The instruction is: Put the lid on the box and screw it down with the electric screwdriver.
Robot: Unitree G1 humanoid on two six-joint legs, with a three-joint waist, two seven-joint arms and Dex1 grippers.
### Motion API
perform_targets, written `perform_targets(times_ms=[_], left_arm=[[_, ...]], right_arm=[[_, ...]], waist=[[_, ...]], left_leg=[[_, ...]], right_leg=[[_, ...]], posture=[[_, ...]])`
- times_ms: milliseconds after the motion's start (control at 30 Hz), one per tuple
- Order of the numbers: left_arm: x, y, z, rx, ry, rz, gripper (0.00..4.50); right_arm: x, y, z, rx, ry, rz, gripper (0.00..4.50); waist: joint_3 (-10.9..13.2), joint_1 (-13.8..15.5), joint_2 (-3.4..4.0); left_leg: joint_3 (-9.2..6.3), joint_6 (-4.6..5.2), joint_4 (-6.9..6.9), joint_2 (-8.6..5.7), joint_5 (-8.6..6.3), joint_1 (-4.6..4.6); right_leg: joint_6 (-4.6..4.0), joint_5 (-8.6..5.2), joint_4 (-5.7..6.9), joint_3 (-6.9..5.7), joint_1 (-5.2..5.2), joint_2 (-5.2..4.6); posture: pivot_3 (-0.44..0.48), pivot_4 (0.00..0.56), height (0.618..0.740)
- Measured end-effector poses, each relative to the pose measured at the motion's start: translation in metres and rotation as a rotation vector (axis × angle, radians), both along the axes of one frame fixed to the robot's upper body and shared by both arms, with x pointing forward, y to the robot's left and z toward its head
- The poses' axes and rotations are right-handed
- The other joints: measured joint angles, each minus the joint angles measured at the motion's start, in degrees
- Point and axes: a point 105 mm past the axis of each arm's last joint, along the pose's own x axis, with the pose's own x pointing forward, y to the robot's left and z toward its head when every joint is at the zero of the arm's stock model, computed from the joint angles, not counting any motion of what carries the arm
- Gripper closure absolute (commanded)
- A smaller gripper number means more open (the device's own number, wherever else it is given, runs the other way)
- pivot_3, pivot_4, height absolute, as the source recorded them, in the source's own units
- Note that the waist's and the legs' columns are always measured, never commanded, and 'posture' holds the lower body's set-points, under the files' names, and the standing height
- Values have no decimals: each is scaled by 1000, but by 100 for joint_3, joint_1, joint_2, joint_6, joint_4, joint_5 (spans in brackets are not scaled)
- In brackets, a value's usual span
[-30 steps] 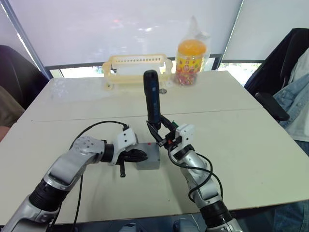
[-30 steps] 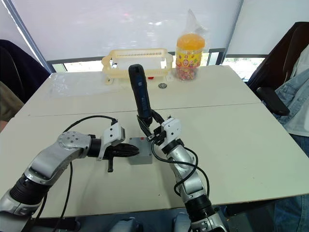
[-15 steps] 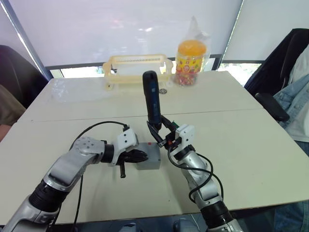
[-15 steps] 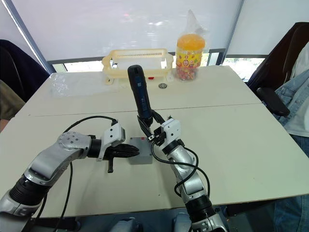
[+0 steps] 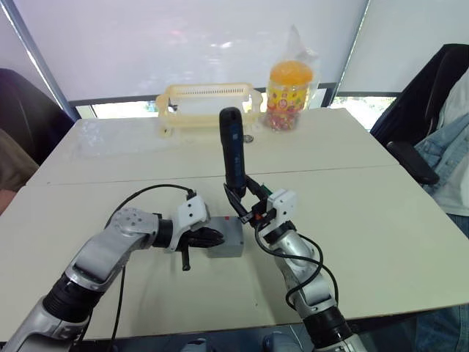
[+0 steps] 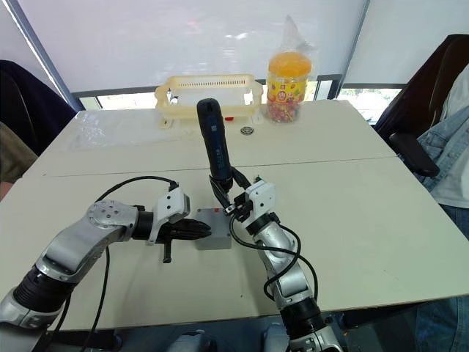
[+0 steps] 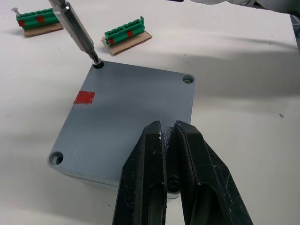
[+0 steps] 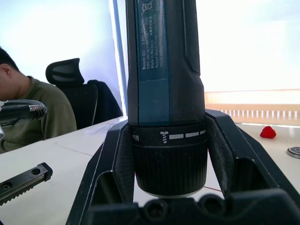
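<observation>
Nearest the camera, in the lower middle of the head views, the left tool (image 7: 169,154) rests its two black fingers together, flat on the thin grey square plastic lid (image 7: 131,112), pinning it down on the small grey square plastic box (image 5: 226,242) beneath. The lid already sits on the box, which stands on the pale surface (image 5: 381,220) just left of the frame's centre.

Just right of the box, the right tool (image 5: 244,202) is clamped around the collar of the long black-and-dark-blue electric screwdriver (image 5: 233,150), which stands nearly upright. In the left wrist view its metal bit (image 7: 77,29) meets the corner hole at the upper left of the lid, beside a red mark (image 7: 84,97). Two green terminal strips on brown card (image 7: 127,37) lie just beyond that corner.

The likeliest fault is the bit slipping out of the screw head: the driver leans slightly, so any sideways drift under load could cam it out or skate it across the lid. If the left fingers ease off, the box could twist with the torque.

Compared with a second ago, the driver's top has tipped slightly toward the right of the frame; box and left tool have not moved.

Farther back, at the upper middle, stand a yellow plastic basket (image 5: 209,103) and an orange-lidded sweets jar in a clear bag (image 5: 288,92).
</observation>
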Motion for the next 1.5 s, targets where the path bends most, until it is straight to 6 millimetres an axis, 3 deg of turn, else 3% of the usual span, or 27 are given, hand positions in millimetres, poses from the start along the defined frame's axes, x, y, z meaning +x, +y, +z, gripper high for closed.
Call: perform_targets(times_ms=[933, 1500], left_arm=[[-1, 3, -1, 10, 1, 6, 4088], [-3, 0, -2, -5, 12, -3, 4088]], right_arm=[[-2, 0, -4, -2, 3, -1, 2711], [-2, -1, -7, -6, 11, -4, 2711]], waist=[[-8, 5, -5], [-28, 28, -16]], left_leg=[[-9, -2, -7, 0, -2, -3], [-28, -2, -73, -8, -1, -1]], right_leg=[[-2, -7, -14, -7, 3, -12], [-3, -5, -90, -33, 17, -20]], posture=[[0, 150, 740], [0, 150, 740]])
